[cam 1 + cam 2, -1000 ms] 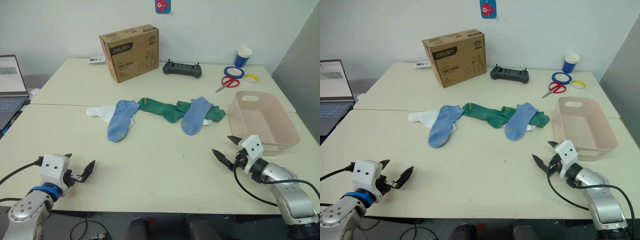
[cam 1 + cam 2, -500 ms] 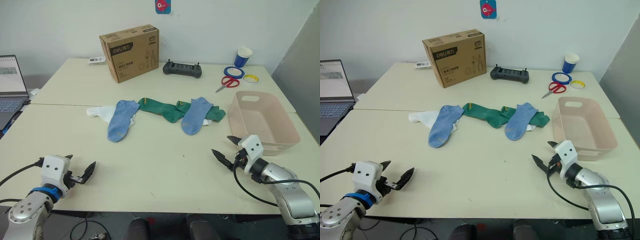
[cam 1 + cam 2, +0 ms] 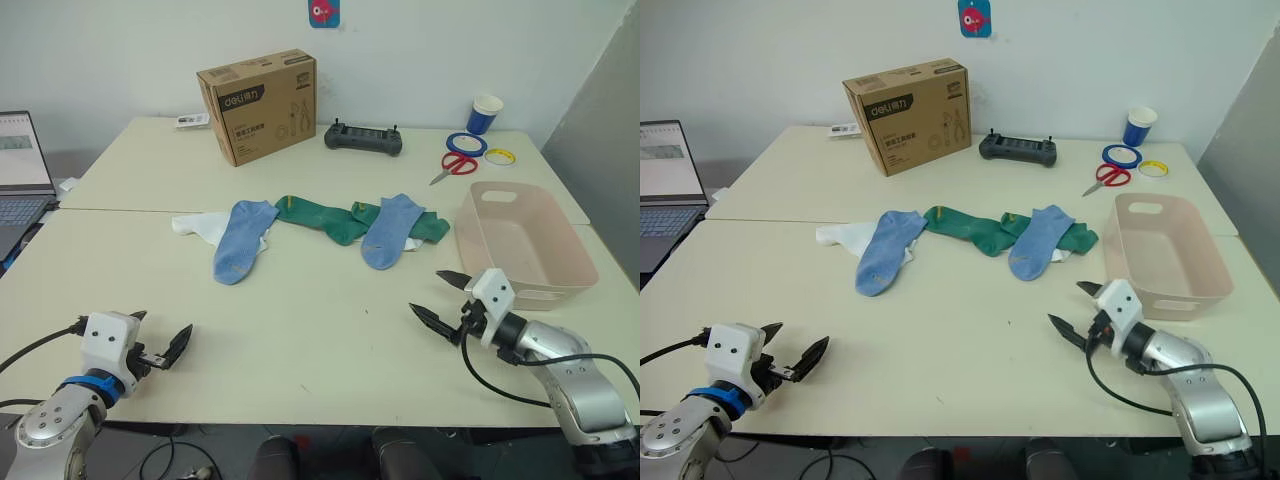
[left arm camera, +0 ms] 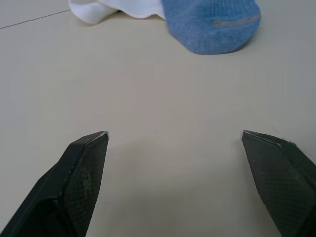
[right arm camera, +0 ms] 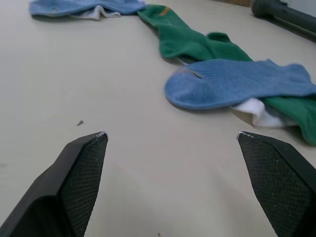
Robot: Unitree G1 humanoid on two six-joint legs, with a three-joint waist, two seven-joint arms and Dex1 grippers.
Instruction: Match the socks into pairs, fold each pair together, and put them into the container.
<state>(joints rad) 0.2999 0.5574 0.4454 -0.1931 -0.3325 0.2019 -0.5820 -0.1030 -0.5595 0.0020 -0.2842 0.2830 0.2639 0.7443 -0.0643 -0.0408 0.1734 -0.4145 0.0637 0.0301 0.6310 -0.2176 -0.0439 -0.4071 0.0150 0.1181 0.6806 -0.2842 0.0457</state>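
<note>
My right gripper [image 3: 441, 296], jaws apart, has edged toward the socks [image 3: 330, 228]; left gripper [image 3: 160, 340] stays spread.

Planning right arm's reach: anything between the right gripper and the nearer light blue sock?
Nothing: bare beige tabletop separates the open right gripper from the light blue ankle sock, seen in the right wrist view.
</note>
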